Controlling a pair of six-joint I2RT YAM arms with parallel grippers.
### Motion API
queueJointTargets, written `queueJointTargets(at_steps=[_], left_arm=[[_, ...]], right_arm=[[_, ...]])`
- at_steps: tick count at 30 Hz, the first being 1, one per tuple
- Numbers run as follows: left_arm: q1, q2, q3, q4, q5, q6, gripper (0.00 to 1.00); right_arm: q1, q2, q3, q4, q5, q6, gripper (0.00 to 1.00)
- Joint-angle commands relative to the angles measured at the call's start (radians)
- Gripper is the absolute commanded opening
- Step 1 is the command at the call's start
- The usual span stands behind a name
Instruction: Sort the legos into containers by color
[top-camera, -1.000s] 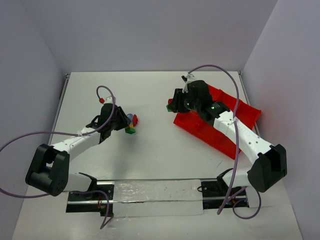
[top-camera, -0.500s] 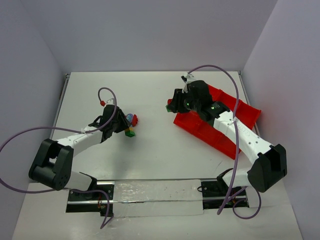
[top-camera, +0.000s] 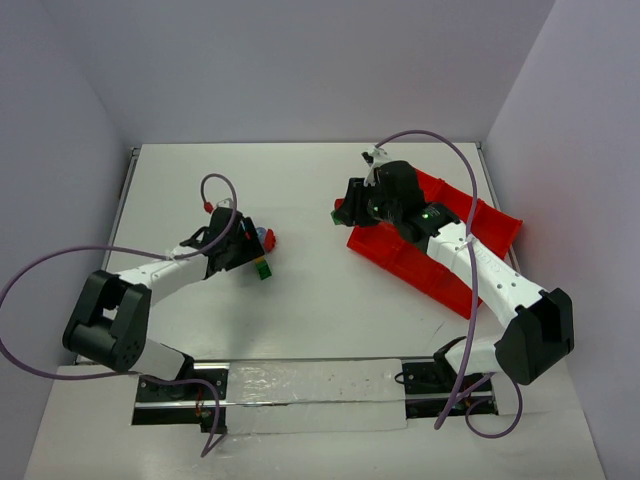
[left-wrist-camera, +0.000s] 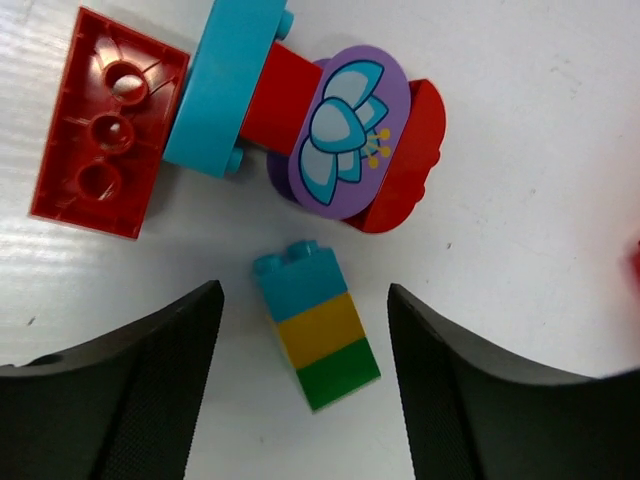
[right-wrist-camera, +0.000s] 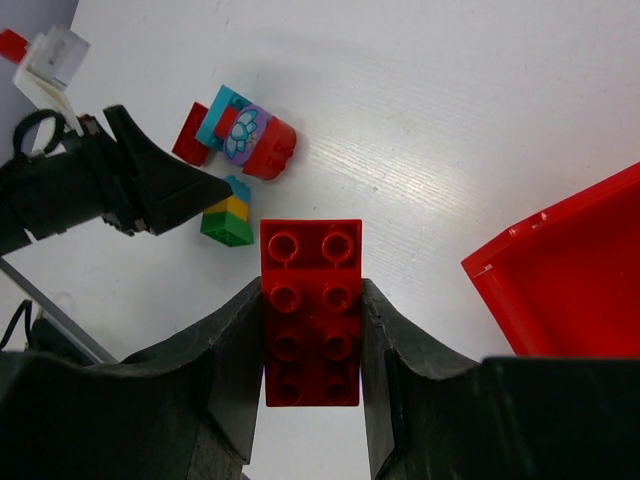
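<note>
left arm (top-camera: 160, 272) stretched low, jaws apart astride striped brick (left-wrist-camera: 316, 325).

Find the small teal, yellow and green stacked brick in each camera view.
Top external: stacked brick left of centre, at the tip of the left end effector.
Left wrist: stacked brick lower middle, between its open fingers.
Right wrist: stacked brick left of centre, up-left of the gripped red brick.
Shared landmark: purple flower piece, beside it in every view.

Bright, even light gives soft shadows and a faint sheen on the table (left-wrist-camera: 520, 150), everything sharp.
</note>
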Motion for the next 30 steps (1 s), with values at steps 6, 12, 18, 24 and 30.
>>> queueJointTargets(at_steps=[6,12,18,24,30], left_arm=[[-0.006,-0.204,0.337,-0.229,0.003,0.131,0.8],[0.03,-0.287,0.244,0.058,0.659,0.178,0.77],[0.032,-0.324,0.172,0.297,1.041,0.107,0.76],[0.032,-0.338,0.134,0.37,1.148,0.074,0.76],[0.031,-0.332,0.102,0.511,1.221,-0.007,0.74]], right_arm=[[-0.007,-0.013,0.028,0.072,-0.134,-0.034,0.16],[-0.016,-0.058,-0.066,0.376,-0.647,0.071,0.16],[-0.018,-0.065,-0.055,0.464,-0.845,0.09,0.17],[-0.017,-0.066,-0.07,0.552,-0.912,0.148,0.17],[-0.015,-0.036,-0.056,0.547,-0.923,0.158,0.17]])
